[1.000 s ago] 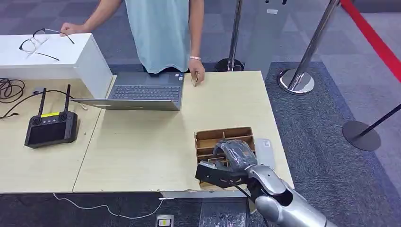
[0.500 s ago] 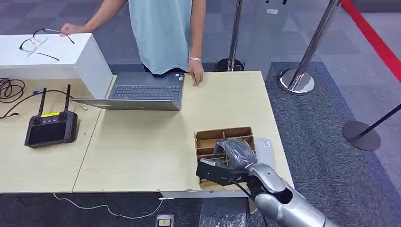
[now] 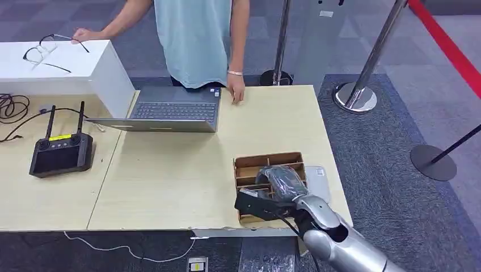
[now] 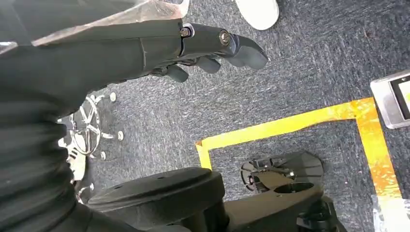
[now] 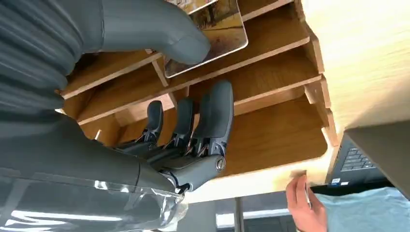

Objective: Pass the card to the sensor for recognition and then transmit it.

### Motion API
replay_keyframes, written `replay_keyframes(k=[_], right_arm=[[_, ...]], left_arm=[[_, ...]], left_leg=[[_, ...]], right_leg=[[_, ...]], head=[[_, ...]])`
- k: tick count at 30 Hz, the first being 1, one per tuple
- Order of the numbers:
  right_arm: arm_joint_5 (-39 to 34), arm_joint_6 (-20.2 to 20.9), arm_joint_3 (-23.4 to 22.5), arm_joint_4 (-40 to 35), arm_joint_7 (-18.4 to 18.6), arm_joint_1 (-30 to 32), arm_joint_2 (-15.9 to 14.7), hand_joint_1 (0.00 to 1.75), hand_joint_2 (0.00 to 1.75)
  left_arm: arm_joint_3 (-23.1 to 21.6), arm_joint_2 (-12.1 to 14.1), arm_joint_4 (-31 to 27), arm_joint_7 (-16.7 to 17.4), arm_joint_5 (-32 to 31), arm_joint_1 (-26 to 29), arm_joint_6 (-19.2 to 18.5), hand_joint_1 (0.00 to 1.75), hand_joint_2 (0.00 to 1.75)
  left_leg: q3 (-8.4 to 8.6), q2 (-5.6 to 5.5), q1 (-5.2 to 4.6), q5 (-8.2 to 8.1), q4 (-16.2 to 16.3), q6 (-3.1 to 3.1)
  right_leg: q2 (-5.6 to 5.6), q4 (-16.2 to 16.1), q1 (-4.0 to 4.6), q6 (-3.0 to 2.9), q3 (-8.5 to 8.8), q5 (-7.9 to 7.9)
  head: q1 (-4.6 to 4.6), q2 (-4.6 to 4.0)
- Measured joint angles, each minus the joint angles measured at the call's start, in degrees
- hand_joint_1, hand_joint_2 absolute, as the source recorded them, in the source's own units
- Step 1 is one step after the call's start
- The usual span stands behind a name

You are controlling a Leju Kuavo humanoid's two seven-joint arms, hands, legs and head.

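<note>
A wooden slotted tray (image 3: 266, 160) stands near the table's front right edge. My right hand (image 3: 278, 190) reaches down into it from the near side. In the right wrist view a picture card (image 5: 217, 26) stands in one slot of the tray (image 5: 270, 77). The thumb (image 5: 159, 34) lies against the card, while the dark fingers (image 5: 212, 116) stretch into the neighbouring slot beyond a divider, so nothing is gripped. A flat pale sensor pad (image 3: 319, 180) lies right of the tray. My left hand (image 4: 193, 43) hangs over the carpet, fingers loosely extended and holding nothing.
A person stands at the far side with one hand (image 3: 235, 90) on the table beside an open laptop (image 3: 170, 110). A black controller (image 3: 61, 153) and cables lie at the left. Glasses (image 3: 42, 51) rest on a white box. Stanchion bases (image 3: 356, 96) stand right of the table.
My right hand has shifted slightly within the tray. The person's hand on the table has moved a little and their body has leaned slightly.
</note>
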Motion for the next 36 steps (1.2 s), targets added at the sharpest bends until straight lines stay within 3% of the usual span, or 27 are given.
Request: replay_keyframes(k=[19,20,22,23,24,36], right_arm=[[0.0,-0.7,0.0,1.7,-0.1,0.2,0.3,1.06,1.75],[0.0,-0.7,0.0,1.8,-0.1,0.2,0.3,1.10,1.75],[0.0,-0.7,0.0,1.8,-0.1,0.2,0.3,1.48,1.75],[0.0,-0.7,0.0,1.8,-0.1,0.2,0.4,1.54,1.75],[0.0,-0.7,0.0,1.8,-0.1,0.2,0.4,1.75,1.75],[0.0,-0.6,0.0,1.8,-0.1,0.5,0.4,1.75,1.75]], left_arm=[[0.0,0.0,0.0,0.2,0.0,0.0,0.0,0.00,1.75],[0.0,0.0,0.0,0.2,0.0,0.0,0.0,0.00,1.75],[0.0,0.0,0.0,0.2,0.0,0.0,0.0,0.00,1.75],[0.0,0.0,0.0,0.2,0.0,0.0,0.0,0.00,1.75],[0.0,0.0,0.0,0.2,0.0,0.0,0.0,0.00,1.75],[0.0,0.0,0.0,0.0,0.0,0.0,0.0,0.00,1.75]], left_leg=[[0.07,0.01,0.00,0.01,0.0,0.00],[0.07,0.00,0.00,0.01,0.0,0.00],[0.07,0.01,0.00,0.01,0.0,0.00],[0.07,0.01,0.00,0.01,0.0,0.00],[0.07,0.01,0.00,0.01,0.0,0.00],[0.09,0.02,0.00,0.01,0.0,0.00]], right_leg=[[0.00,0.0,0.00,0.02,0.05,0.02],[0.00,0.0,0.00,0.02,0.05,0.03],[0.00,0.0,-0.01,0.02,0.05,0.03],[0.00,0.0,0.00,0.02,0.05,0.03],[0.00,0.0,-0.01,0.02,0.05,0.03],[0.01,0.0,-0.01,0.02,0.06,0.04]], head=[[0.00,0.00],[0.00,0.00],[0.00,0.00],[0.00,0.00],[0.00,0.00],[0.00,0.00]])
